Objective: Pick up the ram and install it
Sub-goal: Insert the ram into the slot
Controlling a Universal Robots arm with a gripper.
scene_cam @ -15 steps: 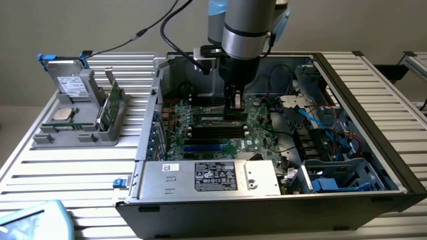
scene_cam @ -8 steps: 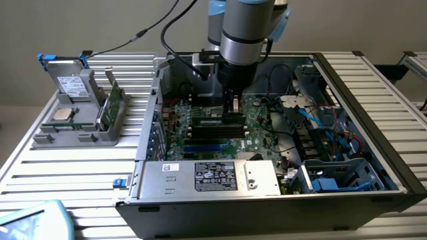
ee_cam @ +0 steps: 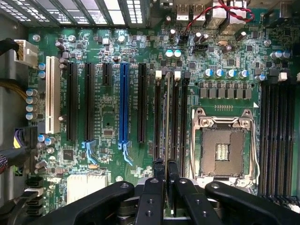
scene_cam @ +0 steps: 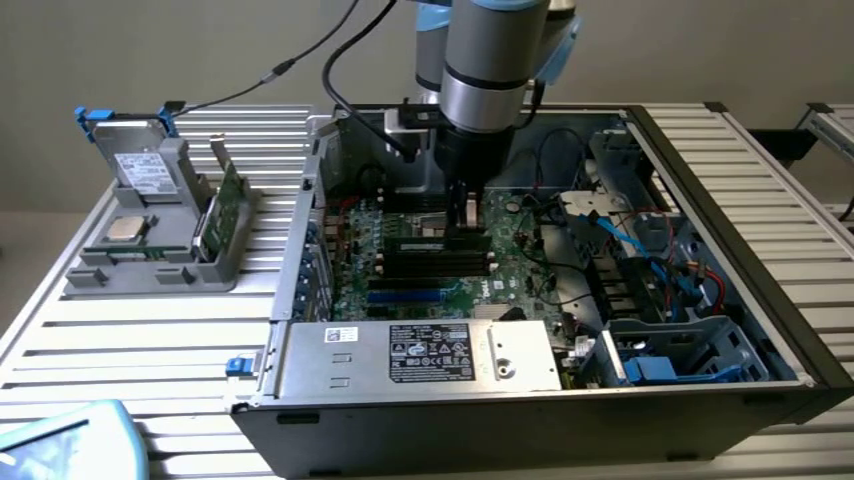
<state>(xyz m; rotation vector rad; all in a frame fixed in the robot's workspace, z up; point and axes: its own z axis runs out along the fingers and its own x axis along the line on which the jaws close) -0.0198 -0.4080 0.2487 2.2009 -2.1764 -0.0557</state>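
The ram [ee_cam: 168,117] shows edge-on as a thin pale line held above the black memory slots [ee_cam: 157,117] beside the processor socket. My gripper [ee_cam: 166,165] reaches down into the open computer case [scene_cam: 747,210], its two black fingers [ee_cam: 158,169] pressed close on either side of the stick's near end. In the exterior view the gripper [scene_cam: 465,215] hangs straight down over the middle of the motherboard [scene_cam: 400,290], with the stick under its fingertips.
An empty processor socket [ee_cam: 224,150] lies beside the slots, and a second slot bank [ee_cam: 276,136] lies beyond it. Cables [scene_cam: 627,230] and drive bays crowd the case's right. The grey power supply [scene_cam: 414,355] sits in front. A grey holder [scene_cam: 160,250] at the exterior view's left carries a broader green board [scene_cam: 227,205] and a silver chip [scene_cam: 127,228].
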